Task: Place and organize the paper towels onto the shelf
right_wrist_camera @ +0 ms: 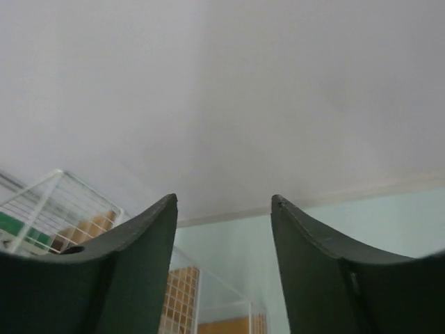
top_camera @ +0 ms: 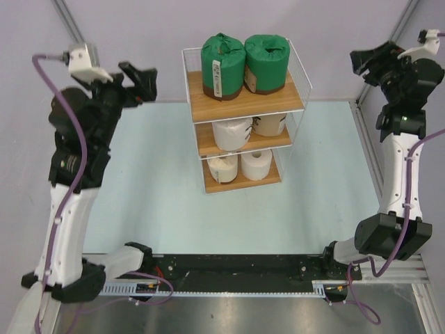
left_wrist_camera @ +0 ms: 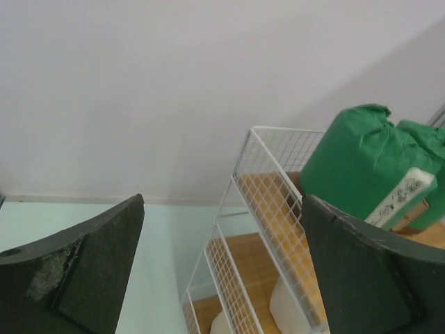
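Item: left arm (top_camera: 66,216), right arm (top_camera: 398,174): white shells, black joints, purple cables (top_camera: 78,149). Also left gripper (top_camera: 141,80), right gripper (top_camera: 368,61): matte black wedge fingers. White wrist-camera blocks (top_camera: 83,57).

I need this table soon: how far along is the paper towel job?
Done: all six rolls sit on the shelf, two green rolls on top, a white roll and a tan roll in the middle, two cream rolls at the bottom. In hand: nothing; the left tool and right tool hang open and empty, away from it. Left: apparently nothing.
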Available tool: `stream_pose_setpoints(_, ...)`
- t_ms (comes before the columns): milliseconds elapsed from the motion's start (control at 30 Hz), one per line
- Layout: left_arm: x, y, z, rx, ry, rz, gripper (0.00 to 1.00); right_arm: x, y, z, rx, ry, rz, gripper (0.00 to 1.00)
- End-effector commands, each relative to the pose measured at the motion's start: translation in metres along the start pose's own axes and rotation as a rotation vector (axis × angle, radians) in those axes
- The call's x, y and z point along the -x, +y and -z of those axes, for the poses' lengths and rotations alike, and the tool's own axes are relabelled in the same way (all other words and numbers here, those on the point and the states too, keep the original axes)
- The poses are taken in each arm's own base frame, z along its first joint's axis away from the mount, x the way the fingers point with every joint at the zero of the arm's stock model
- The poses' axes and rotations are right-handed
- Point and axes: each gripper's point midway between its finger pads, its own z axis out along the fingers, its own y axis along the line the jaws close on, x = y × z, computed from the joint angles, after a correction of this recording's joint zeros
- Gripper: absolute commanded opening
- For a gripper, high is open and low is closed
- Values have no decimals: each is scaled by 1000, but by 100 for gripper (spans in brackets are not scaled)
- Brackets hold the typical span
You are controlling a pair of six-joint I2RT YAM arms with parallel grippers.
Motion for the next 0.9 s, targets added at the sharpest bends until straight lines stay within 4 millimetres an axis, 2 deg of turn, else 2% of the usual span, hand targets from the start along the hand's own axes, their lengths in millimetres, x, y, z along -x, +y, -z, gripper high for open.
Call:
stream_pose_setpoints(0,-52,16,35,28,43,100,100,-60,-30,6,-39,138,-37,48)
stream_pose_setpoints(33,-85,25,35,49,107,98,100,-70,-33,5,-36,165,-53,28)
stream_pose_setpoints(67,-95,28,39,52,121,102,100,-84,-30,6,2,211,-81,19)
stream_pose_setpoints(133,-110,30,47,49,145,108,100,-98,-27,1,72,248,-100,5)
stream_pose_setpoints(167,-124,33,49,55,177,105,100,-108,-16,2,147,292,-117,0)
stream_pose_setpoints(200,-124,34,53,55,176,103,100,-112,-15,-3,185,298,-133,0)
stream_pose_setpoints(267,-129,38,56,66,187,94,100,-123,0,0,307,350,-149,0)
stream_pose_setpoints(300,-128,38,57,65,182,87,100,-121,8,0,365,343,-147,0)
stream_pose_setpoints(333,-126,38,59,66,180,82,100,-128,10,-2,402,362,-156,0)
stream_pose_setpoints(500,-138,41,62,70,206,73,100,-146,50,11,626,432,-118,0)
stream_pose_setpoints(633,-146,42,63,68,223,78,100,-156,73,19,742,466,-94,0)
stream_pose_setpoints(867,-148,44,66,69,223,73,100,-174,87,17,810,516,-97,0)
